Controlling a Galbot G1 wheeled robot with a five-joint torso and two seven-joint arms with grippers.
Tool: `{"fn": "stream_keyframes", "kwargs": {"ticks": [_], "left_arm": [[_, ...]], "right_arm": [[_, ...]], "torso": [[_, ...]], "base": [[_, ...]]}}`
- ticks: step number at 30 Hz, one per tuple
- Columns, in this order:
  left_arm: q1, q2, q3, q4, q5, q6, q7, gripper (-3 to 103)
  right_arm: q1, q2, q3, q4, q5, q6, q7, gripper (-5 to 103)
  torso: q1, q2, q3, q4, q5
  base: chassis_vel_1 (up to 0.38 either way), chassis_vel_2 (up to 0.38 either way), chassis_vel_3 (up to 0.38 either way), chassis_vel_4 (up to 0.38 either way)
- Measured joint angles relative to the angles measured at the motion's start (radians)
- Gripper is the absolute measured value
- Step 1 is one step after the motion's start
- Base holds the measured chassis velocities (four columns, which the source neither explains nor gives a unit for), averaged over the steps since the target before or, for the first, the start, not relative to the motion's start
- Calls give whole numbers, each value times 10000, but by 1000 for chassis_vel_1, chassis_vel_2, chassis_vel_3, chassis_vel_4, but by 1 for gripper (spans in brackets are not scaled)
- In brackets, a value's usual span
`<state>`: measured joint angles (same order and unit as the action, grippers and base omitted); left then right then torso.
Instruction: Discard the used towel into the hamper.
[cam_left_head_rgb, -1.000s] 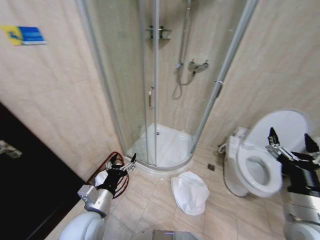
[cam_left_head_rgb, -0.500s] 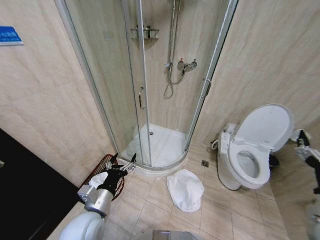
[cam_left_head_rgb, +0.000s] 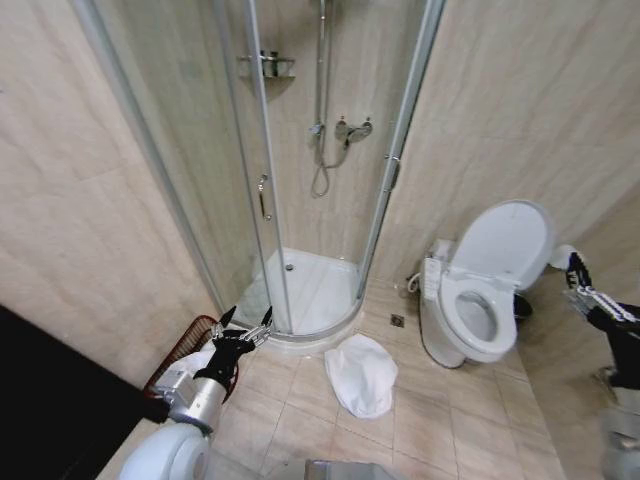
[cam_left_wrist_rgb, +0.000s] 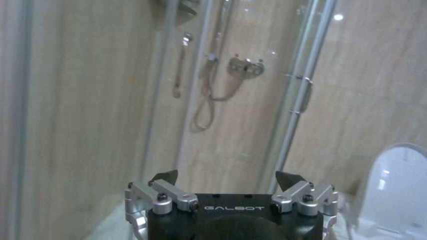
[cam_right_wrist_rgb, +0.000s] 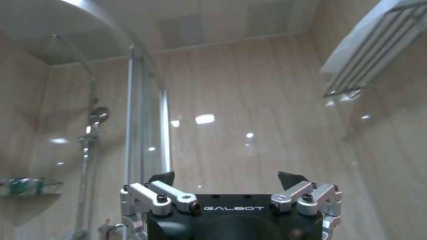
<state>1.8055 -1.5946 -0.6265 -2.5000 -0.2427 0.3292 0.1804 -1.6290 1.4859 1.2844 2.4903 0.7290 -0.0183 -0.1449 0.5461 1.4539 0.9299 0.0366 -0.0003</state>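
The used towel (cam_left_head_rgb: 360, 372) is a white crumpled heap on the tiled floor between the shower tray and the toilet. The hamper (cam_left_head_rgb: 183, 345), a reddish-brown wire basket, stands by the left wall, partly hidden behind my left arm, with something white inside it. My left gripper (cam_left_head_rgb: 241, 328) hangs open and empty just right of the hamper's rim, well to the left of the towel. In the left wrist view the left gripper (cam_left_wrist_rgb: 227, 176) has its fingers apart. At the far right, beyond the toilet, my right gripper (cam_left_head_rgb: 585, 290) is raised, and the right wrist view shows the right gripper (cam_right_wrist_rgb: 227, 176) open and empty.
A glass corner shower cabin (cam_left_head_rgb: 300, 190) with a white tray (cam_left_head_rgb: 310, 290) stands straight ahead. A white toilet (cam_left_head_rgb: 480, 300) with its lid up is on the right. A dark panel (cam_left_head_rgb: 50, 400) fills the lower left. A wall rack (cam_right_wrist_rgb: 373, 50) hangs high up.
The whole head view has shifted left as the camera turned. My right gripper now shows farther right, past the toilet. The towel lies where it was.
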Motion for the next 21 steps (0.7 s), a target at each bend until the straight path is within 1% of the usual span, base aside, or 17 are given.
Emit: {"fn": "stream_keyframes", "kwargs": {"ticks": [3, 4, 5, 8, 12, 15, 21], "left_arm": [[0, 0, -1, 0, 0, 0, 0, 99], [0, 0, 0, 0, 0, 0, 0, 99], [0, 0, 0, 0, 0, 0, 0, 99], [0, 1, 0, -1, 1, 0, 0, 99], [-1, 1, 0, 0, 0, 0, 0, 99], [0, 1, 0, 0, 0, 0, 0, 99], [0, 0, 0, 0, 0, 0, 0, 99]], "right_arm": [[-12, 7, -15, 42, -141, 66, 11, 100], [17, 70, -48, 38, -364, 180, -88, 100], [17, 70, -48, 38, -364, 180, -88, 100], [99, 237, -372, 36, -1142, 581, -330, 100], [101, 201, -409, 93, -1193, 523, -225, 100], [40, 188, -394, 97, -1265, 561, -203, 100], [-39, 135, -363, 112, -1347, 645, -215, 100]], "torso": [[-40, -75, -37, -1, 4], [-64, -128, -65, 0, 0], [-64, -128, -65, 0, 0], [-155, -329, -173, -3, 6], [-229, -482, -252, -8, 4], [-269, -566, -296, -3, 3], [-279, -585, -307, -1, 2]], "base": [[-84, -86, -108, -104], [-114, -104, -133, -96], [-114, -104, -133, -96], [-122, -132, -116, -107], [-120, -99, -91, -111], [-57, -38, -41, -44], [0, 0, 0, 0]]}}
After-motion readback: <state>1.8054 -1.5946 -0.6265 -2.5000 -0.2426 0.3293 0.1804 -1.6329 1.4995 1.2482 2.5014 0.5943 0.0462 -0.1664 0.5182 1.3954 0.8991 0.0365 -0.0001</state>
